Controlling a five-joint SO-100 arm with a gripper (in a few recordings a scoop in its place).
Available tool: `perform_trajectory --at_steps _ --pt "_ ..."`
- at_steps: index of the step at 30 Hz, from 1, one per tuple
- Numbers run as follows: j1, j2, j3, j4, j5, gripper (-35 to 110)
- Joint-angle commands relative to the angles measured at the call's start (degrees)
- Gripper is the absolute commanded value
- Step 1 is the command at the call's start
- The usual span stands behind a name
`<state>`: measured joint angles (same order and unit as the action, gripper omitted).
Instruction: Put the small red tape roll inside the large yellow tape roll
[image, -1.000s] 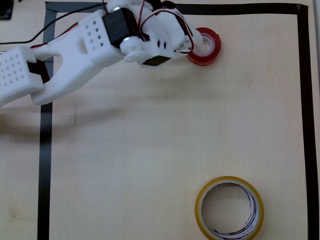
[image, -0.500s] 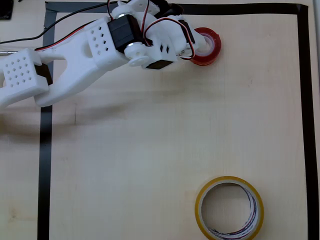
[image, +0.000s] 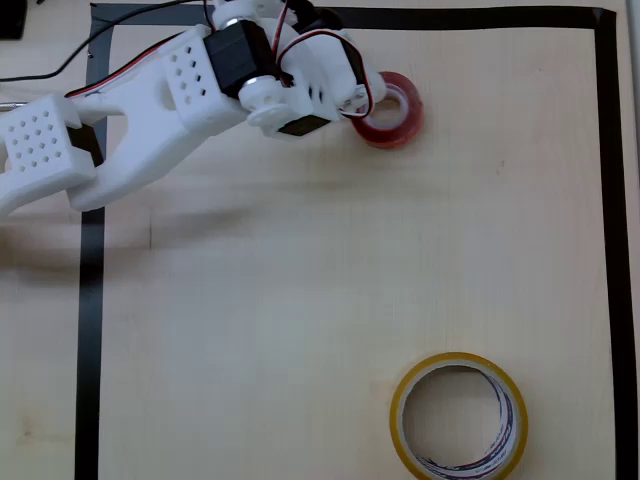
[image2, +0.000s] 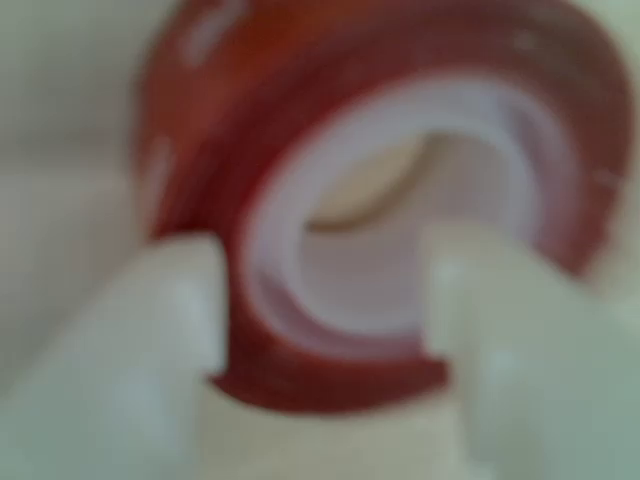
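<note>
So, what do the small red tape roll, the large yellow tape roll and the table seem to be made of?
The small red tape roll looks like glossy plastic tape on a white core, probably plastic or card. The large yellow tape roll seems to be translucent yellowish tape on a white core with purple print, likely card. The table looks like pale matte wood or laminate with a faint grain.

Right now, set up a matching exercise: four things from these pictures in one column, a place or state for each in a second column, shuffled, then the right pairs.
Things:
1. red tape roll
2. yellow tape roll
3. claw
4. black tape border

Places or states:
A. lies alone near the bottom edge of the overhead view
B. runs along the table's edges
C. has one finger outside the red wall and one in the hole
D. sits near the top of the overhead view, at the arm's tip

Pairs: 1-D, 2-A, 3-C, 4-B
</note>
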<state>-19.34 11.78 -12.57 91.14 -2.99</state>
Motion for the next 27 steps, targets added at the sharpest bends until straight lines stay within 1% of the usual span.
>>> perform_trajectory --at_steps 1,6,15,27 --pt "0.0 2.11 -1.32 5.36 0.18 10" --pt "1.05 2.29 -1.32 9.58 -0.18 10" --pt "1.76 2.81 -1.41 11.87 -0.7 10" --pt "2.02 0.62 -1.41 12.39 -2.11 12"
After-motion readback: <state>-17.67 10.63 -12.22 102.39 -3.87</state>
